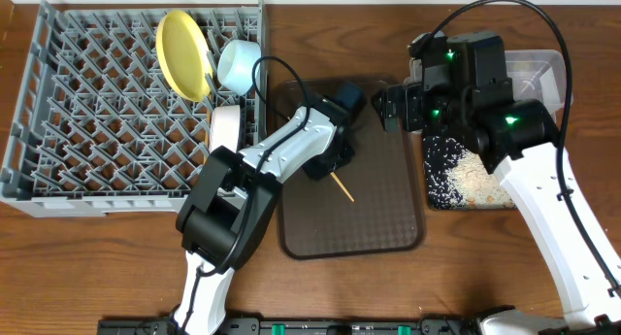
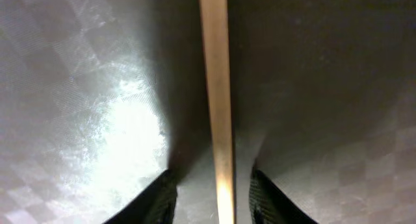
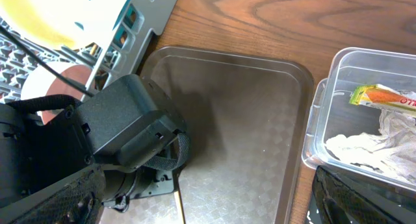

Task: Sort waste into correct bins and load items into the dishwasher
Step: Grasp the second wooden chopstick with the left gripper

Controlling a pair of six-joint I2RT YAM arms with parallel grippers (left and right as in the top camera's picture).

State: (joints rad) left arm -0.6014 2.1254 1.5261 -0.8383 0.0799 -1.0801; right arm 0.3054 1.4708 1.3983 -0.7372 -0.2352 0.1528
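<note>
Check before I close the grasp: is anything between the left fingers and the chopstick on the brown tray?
Nothing visible. The chopstick lies on the brown tray, running straight between the two open fingers with a gap on either side.

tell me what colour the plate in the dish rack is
Yellow. The plate stands on edge in the grey dish rack, clearest in the overhead view.

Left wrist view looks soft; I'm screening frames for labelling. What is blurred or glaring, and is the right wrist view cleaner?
Left wrist: thin wooden chopstick blurred, bright glare patch on the brown textured tray. Right wrist: sharper, clear plastic rectangular tub crisp, round yellow plate overexposed.
</note>
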